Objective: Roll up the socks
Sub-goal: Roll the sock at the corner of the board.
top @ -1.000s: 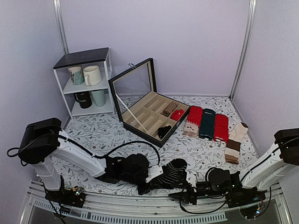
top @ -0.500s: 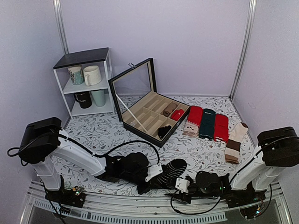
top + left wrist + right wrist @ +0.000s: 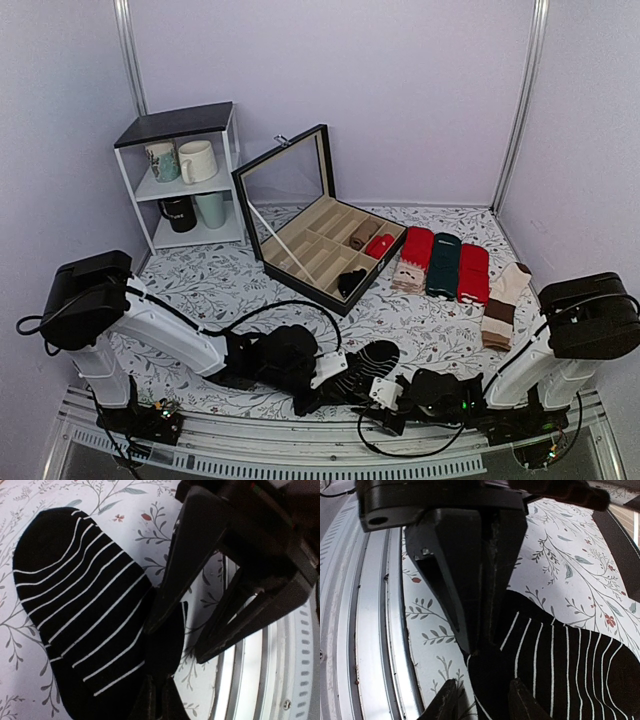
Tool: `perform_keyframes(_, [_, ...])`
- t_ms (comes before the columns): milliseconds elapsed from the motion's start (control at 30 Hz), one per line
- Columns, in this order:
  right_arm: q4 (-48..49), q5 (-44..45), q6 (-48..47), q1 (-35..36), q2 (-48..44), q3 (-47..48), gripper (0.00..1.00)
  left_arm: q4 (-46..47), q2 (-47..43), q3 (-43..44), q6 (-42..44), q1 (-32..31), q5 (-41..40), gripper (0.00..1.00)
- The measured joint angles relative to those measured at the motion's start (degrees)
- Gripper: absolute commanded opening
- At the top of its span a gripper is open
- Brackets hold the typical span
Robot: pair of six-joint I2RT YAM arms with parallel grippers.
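A black sock with white stripes [image 3: 366,358] lies flat on the floral table near its front edge. It fills the left wrist view [image 3: 75,590] and runs off to the right in the right wrist view [image 3: 570,665]. My left gripper [image 3: 322,373] [image 3: 159,684] is shut, pinching the sock's near end. My right gripper [image 3: 384,392] [image 3: 483,685] faces it, open, and its two fingers straddle that same end of the sock. One right finger [image 3: 170,580] rests over the sock's edge. The left fingers [image 3: 470,580] meet right in front of the right gripper.
An open black compartment box [image 3: 300,262] holding rolled socks stands mid-table. Red, green and red socks [image 3: 442,266] lie to its right, with a beige and brown pair [image 3: 505,298] beyond. A white shelf with mugs [image 3: 185,175] is at the back left. A metal rail [image 3: 370,630] runs along the near edge.
My right gripper has moved left along the front edge up to the sock's near end. The sock lies flat, as before. The left gripper has kept its hold.
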Motion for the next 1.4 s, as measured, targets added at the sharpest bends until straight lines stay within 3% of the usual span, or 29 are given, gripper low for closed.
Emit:
perform_keyframes(133, [-0.39,0.76,2.14,0.0,0.63,0.76,0.08,0.15,0.0,-0.15,0.13,0.09,0.33,0.0])
perform_keyframes(233, [-0.85,0.92,4.24,0.0,0.7,1.22,0.02,0.85,-0.26,-0.79,-0.17,0.2,0.28,0.17])
perform_keyframes(567, [-0.09,-4.39,17.66,-1.99,-0.04,-0.15,0.0,1.88,-9.6,-8.39,4.61,-0.22,-7.13,0.31])
perform_keyframes(767, [-1.79,-12.79,28.24,-5.79,-0.87,0.07,0.01,10.54,-17.22,-13.05,13.88,-2.29,-10.88,0.33])
perform_keyframes(1033, [-6.03,-19.41,38.23,-6.86,-1.09,2.38,0.01,16.72,-14.25,-13.99,20.24,-3.61,-10.29,0.35])
perform_keyframes(1400, [-7.23,-21.81,41.68,-7.72,-1.09,2.99,0.01,16.28,-9.62,-13.99,22.71,-4.68,-8.83,0.35])
